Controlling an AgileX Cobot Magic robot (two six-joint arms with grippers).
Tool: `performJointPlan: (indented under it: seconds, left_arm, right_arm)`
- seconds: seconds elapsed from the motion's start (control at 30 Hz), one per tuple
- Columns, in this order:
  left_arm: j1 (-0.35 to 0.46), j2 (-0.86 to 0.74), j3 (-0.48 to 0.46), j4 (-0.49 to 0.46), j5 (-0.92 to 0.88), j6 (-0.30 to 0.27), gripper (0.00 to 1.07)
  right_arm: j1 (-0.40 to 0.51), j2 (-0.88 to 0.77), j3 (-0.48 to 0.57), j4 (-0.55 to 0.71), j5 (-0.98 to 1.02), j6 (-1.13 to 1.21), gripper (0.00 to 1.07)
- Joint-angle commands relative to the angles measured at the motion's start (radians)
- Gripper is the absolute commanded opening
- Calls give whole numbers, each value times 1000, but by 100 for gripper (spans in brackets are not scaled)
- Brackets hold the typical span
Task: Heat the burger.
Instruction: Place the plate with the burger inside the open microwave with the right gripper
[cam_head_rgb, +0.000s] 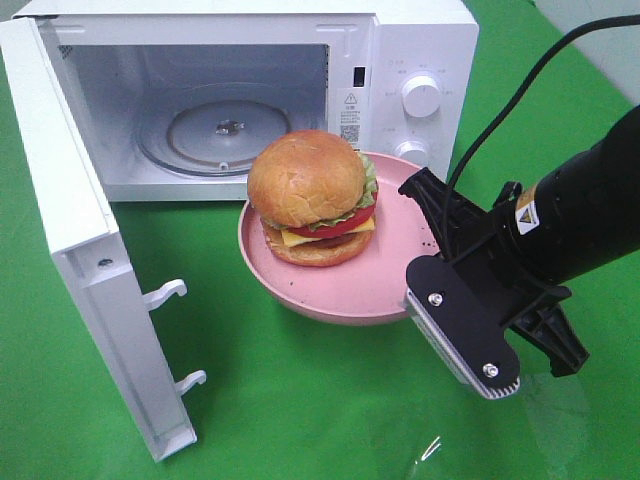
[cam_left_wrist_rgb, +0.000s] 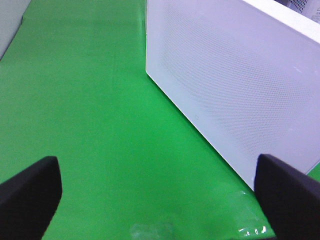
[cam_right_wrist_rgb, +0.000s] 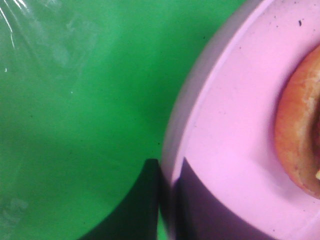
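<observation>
The burger (cam_head_rgb: 310, 195), with a golden bun, lettuce, tomato and cheese, sits on a round pink plate (cam_head_rgb: 330, 295) just in front of the open microwave (cam_head_rgb: 420, 60). My right gripper (cam_head_rgb: 425, 210) is shut on the plate's right rim. The right wrist view shows its fingers (cam_right_wrist_rgb: 145, 210) pinching the plate (cam_right_wrist_rgb: 235, 125) edge, one above and one below, with the burger (cam_right_wrist_rgb: 300, 135) at the side. My left gripper (cam_left_wrist_rgb: 160, 200) is open and holds nothing. It faces the outer side of the microwave door (cam_left_wrist_rgb: 235, 85) and does not show in the exterior high view.
The microwave door (cam_head_rgb: 90, 270) stands swung out to the left, with its latch hooks (cam_head_rgb: 165, 295) pointing inward. A glass turntable (cam_head_rgb: 225, 130) lies in the cavity. Green cloth (cam_head_rgb: 300, 400) covers the table. The right arm's black cable (cam_head_rgb: 520, 90) arcs to the right of the microwave's knobs (cam_head_rgb: 420, 95).
</observation>
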Motion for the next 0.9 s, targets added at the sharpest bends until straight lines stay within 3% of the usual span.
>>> performJointPlan:
  seconds: [0.03, 0.67, 0.9]
  left_arm:
    - [0, -14, 4, -1, -11, -4, 96]
    - [0, -14, 4, -1, -11, -4, 96]
    - [0, -14, 4, -2, -11, -4, 96]
  right_arm:
    - [20, 17, -53, -7, -18, 22, 0]
    - [22, 141, -257, 49, 58, 34, 0]
    - [67, 181, -311, 48, 51, 34, 0]
